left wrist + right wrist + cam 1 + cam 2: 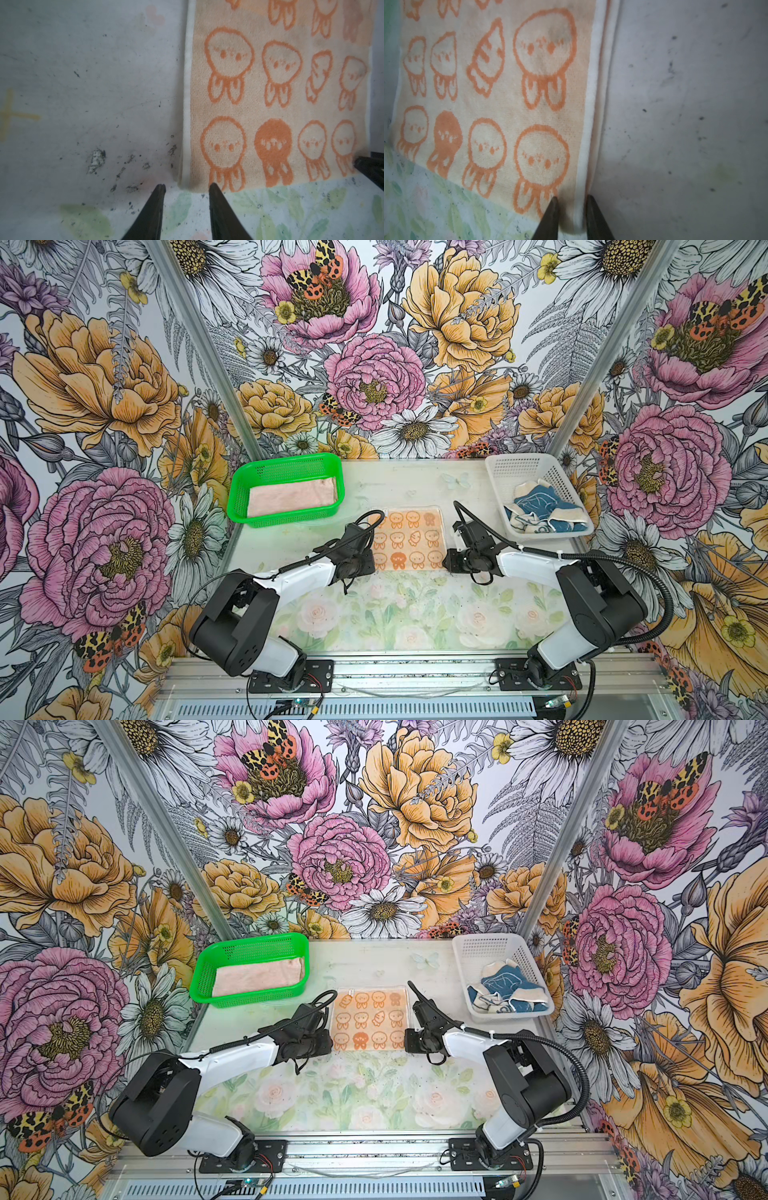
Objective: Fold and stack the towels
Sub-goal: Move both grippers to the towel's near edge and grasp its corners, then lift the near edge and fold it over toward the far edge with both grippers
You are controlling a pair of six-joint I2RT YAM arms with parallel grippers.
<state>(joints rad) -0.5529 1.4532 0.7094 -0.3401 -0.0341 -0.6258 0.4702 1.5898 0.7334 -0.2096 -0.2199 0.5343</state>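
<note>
Count: three towels, two baskets, two arms, each arm carrying one pincer.

Towels. The orange towel (409,539) (370,1021) with its rabbit outlines is lying flat and square at the middle of the bench (395,489), between the two wrists in both top views. Along its white hem the right wrist view is showing two layers, one over the other. The pink towel (291,497) (257,977) is lying folded into a neat rectangle. The blue towel (544,510) (507,990), cream at the border, is lying crumpled in a heap.

Containers. The green basket (291,466) (253,946) is standing at the far left of the bench and is holding the pink towel only. The white basket (523,466) (490,946) is standing at the far right and is holding the blue towel only. The orange towel is sitting outside both, well apart from each.

Pincers. The left pincer (187,185) is standing partly parted at the near left corner of the orange towel (280,93): one fingertip is touching the cloth just inside the hem, while the other is resting on bare bench beside it, so nothing is being gripped. The right pincer (571,197) is standing narrow at the near right corner of the orange towel (498,93), with the white hem filling the gap between its fingertips, pinched.
</note>
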